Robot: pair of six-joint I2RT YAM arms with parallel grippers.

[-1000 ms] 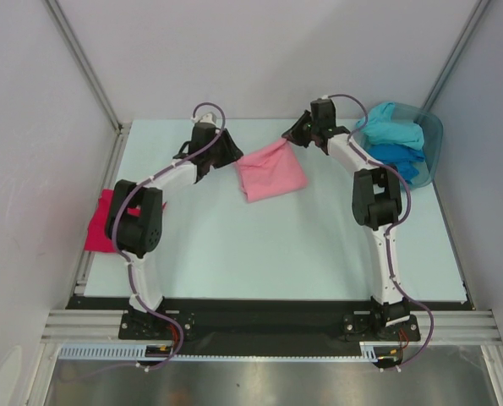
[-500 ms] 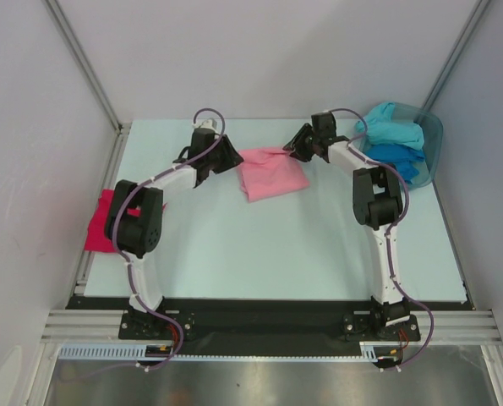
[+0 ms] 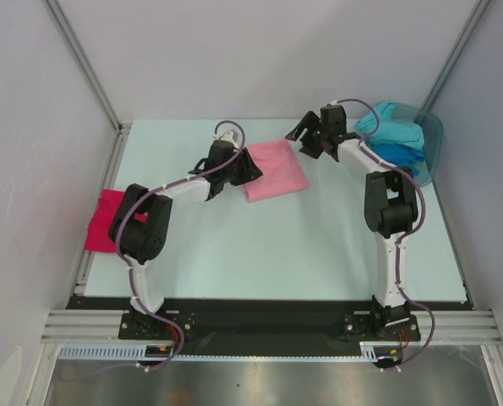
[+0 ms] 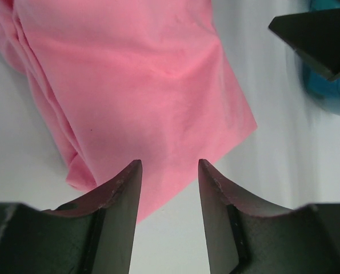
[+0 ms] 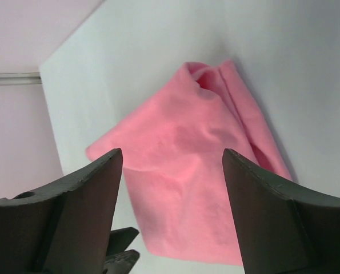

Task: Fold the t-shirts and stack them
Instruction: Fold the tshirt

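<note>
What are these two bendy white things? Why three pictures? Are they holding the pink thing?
These are two robot arms, the left arm and the right arm, bolted to the near edge of a table. One picture looks down from above. The other two come from a little camera on each wrist, so you see that arm's own dark jaws. A folded pink t-shirt lies on the table between the arms. Both pairs of jaws are open close to it and hold nothing. A crimson t-shirt lies at the table's left edge, and a teal tub at the back right holds a turquoise t-shirt and a blue t-shirt.
</note>
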